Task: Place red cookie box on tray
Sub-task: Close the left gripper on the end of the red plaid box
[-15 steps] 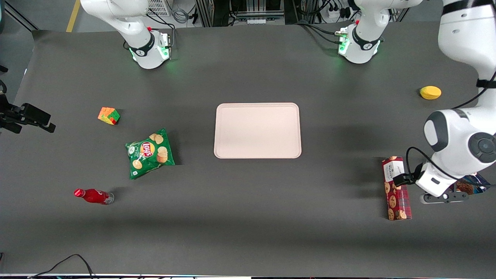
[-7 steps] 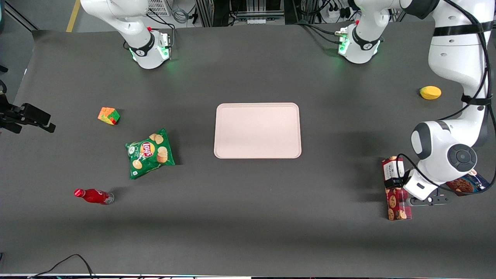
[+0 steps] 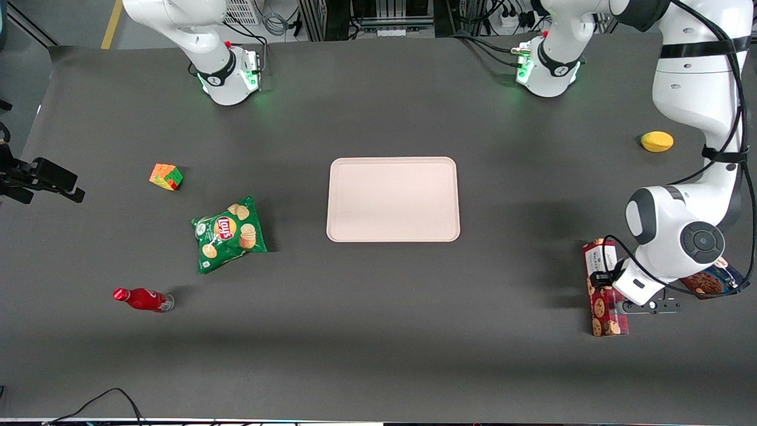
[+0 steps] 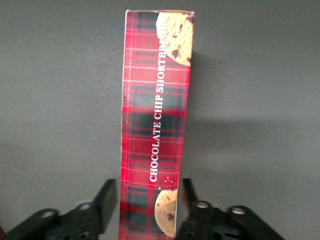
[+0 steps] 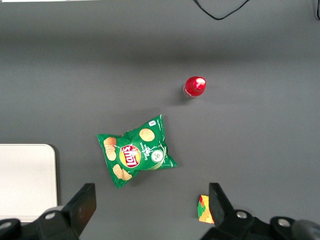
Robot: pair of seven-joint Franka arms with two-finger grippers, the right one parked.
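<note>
Jaws of the gripper (image 4: 147,200) parted, one finger either side of the red cookie box (image 4: 156,120), not yet clenched. Box: long narrow tartan carton, printed card, lying flat on the matte grey tabletop (image 3: 378,331) toward the working arm's end, well apart from the tray (image 3: 393,199). Tray: pale pinkish-beige, smooth, rounded corners, low rim. Step, by judgement: grasp pending; next, close, lift, carry to tray.
</note>
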